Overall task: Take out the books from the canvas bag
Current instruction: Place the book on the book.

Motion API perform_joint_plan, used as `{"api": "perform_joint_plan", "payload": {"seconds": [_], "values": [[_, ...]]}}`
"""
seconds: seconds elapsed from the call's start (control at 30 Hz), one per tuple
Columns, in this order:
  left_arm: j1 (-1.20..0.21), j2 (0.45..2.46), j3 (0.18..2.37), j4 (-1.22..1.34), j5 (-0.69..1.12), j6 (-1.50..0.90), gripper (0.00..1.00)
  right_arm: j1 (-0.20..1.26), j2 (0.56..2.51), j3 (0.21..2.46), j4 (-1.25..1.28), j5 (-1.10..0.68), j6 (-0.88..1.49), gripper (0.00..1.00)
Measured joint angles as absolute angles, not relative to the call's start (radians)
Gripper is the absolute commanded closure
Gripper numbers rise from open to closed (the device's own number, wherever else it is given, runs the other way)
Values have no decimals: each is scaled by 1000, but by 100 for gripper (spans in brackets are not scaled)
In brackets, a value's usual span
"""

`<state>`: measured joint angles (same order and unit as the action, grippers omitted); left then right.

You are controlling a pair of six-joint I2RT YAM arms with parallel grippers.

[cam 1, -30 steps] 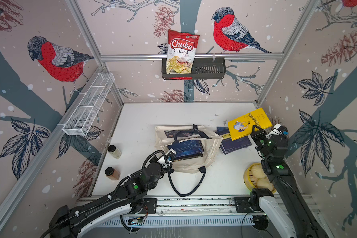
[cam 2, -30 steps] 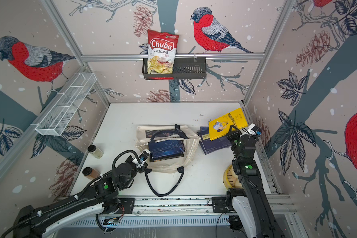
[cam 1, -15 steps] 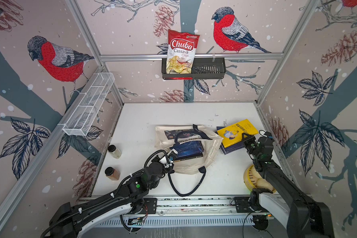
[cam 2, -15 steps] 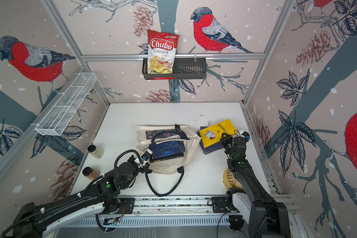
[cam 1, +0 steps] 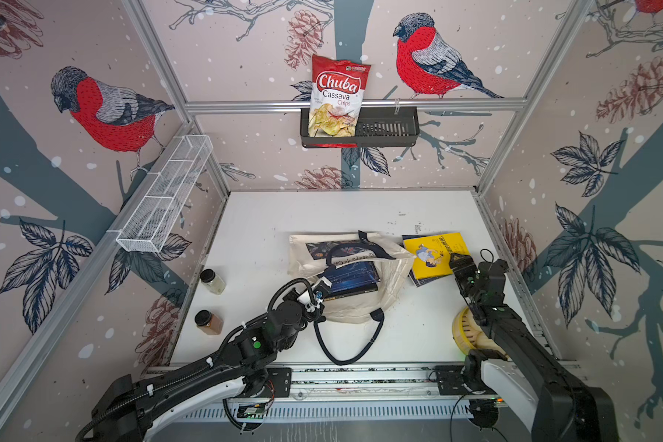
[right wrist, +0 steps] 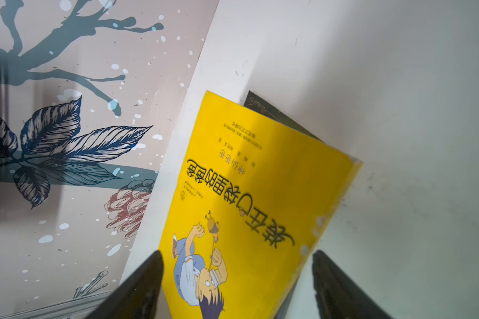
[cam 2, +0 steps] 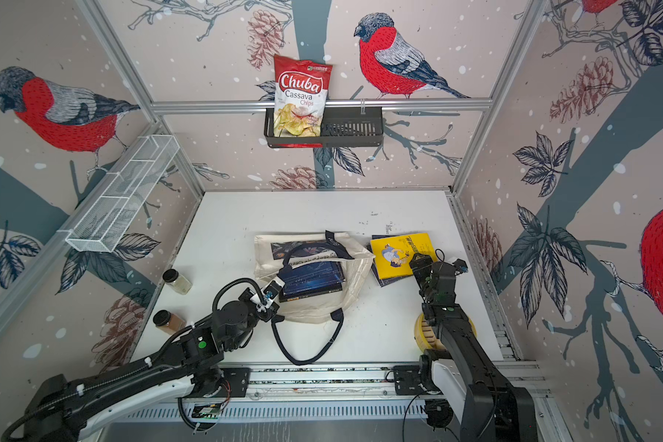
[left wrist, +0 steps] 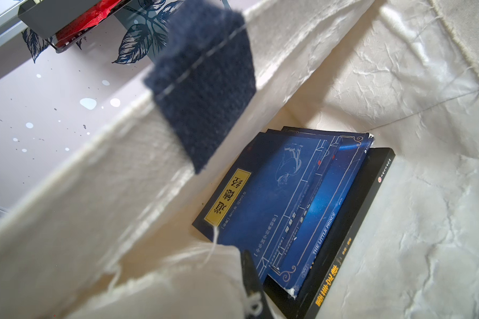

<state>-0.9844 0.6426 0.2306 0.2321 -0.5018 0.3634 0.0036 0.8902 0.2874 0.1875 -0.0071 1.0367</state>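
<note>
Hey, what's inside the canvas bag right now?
Inside the canvas bag lies a stack of three books: a navy book with a yellow label on top, The Little Prince under it, a black book at the bottom. Anything beneath the stack is covered.

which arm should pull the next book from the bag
Right: the right pincer is open and empty by the yellow book; the left pincer is shut on the canvas bag, holding its mouth open.

A red bag of chips (cam 1: 335,95) stands in a black basket (cam 1: 391,126) on the back wall, a white wire rack (cam 1: 165,195) hangs on the left wall, a pale jar (cam 1: 212,281) and a brown jar (cam 1: 208,322) sit on the white tabletop (cam 1: 322,214) below it, and a round yellow thing (cam 1: 462,331) sits front right.
</note>
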Motion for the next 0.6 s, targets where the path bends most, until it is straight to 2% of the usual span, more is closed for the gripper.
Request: {"api": "perform_joint_plan", "payload": {"seconds": [0.43, 0.6], "values": [[-976, 654, 217, 288, -465, 363, 100, -17, 610, 421, -117, 42, 996, 0], [-965, 678, 217, 317, -449, 363, 100, 46, 538, 481, -158, 44, 994, 1]]}}
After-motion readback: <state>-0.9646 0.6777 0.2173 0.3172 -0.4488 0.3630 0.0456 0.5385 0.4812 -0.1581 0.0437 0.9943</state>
